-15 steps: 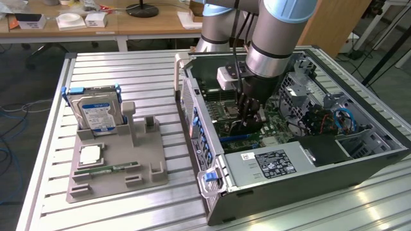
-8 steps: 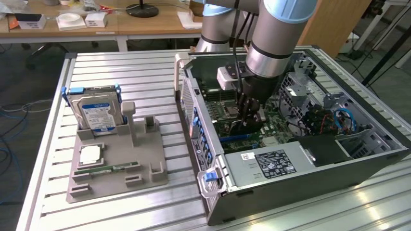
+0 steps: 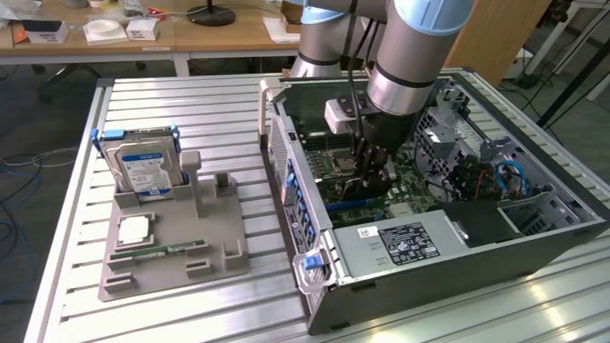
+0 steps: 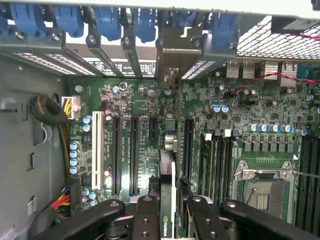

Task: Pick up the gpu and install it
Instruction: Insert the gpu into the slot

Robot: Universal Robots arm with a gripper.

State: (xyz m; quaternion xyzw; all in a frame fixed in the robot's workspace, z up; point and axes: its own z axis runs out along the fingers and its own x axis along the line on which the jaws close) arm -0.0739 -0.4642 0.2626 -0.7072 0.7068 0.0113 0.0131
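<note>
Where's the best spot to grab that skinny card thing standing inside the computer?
Grab the gpu by its top edge, coming straight down from above, as the gripper does now. It stands on edge over the motherboard slots, so only its two flat faces near the top are free to pinch.

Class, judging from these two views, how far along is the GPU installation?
Done: the gpu is off the grey holder, where the hard drive remains. In hand: the tool grips the card edge-on inside the computer case, above the motherboard slots. Left: seating it; whether it is seated can't be told here.
</note>
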